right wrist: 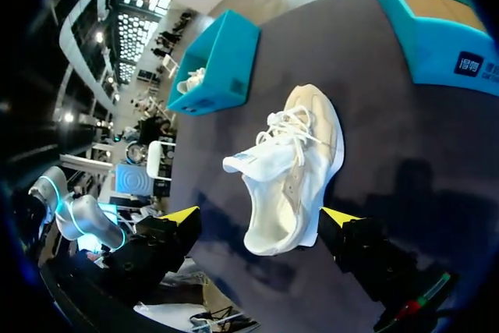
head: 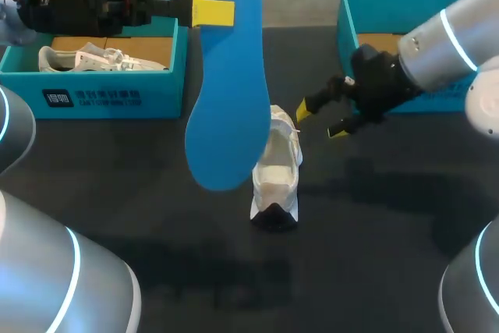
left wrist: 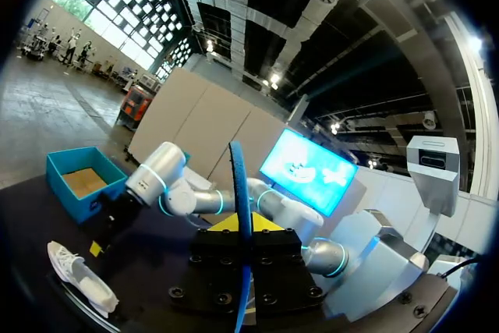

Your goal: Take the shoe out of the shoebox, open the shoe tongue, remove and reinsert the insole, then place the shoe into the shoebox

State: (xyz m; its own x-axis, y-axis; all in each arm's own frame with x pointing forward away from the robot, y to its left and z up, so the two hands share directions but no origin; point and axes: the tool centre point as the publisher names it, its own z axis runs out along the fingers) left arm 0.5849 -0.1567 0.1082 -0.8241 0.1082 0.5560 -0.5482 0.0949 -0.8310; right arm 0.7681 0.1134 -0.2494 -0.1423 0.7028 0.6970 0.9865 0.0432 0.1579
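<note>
The blue insole point(head: 226, 99) is clamped near one end by the left claw point(head: 212, 12), its long axis hanging twelve-to-six. The white shoe point(head: 277, 173), laces loose, rests on the worktop point(head: 374, 216) at five o'clock from that claw, similarly aligned. The right claw point(head: 320, 118), spread and empty, is judged nearer, at the shoe's two o'clock.

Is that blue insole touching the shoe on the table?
Apart. Left wrist view: blue insole in the left gripper, bare table between it and the white shoe.

Mid-table: shoe point(head: 277, 177), insole point(head: 228, 91) aloft to its left; shoebox point(head: 109, 97) rear left, second shoe point(head: 82, 58) inside; other box point(head: 351, 17) rear right.
</note>
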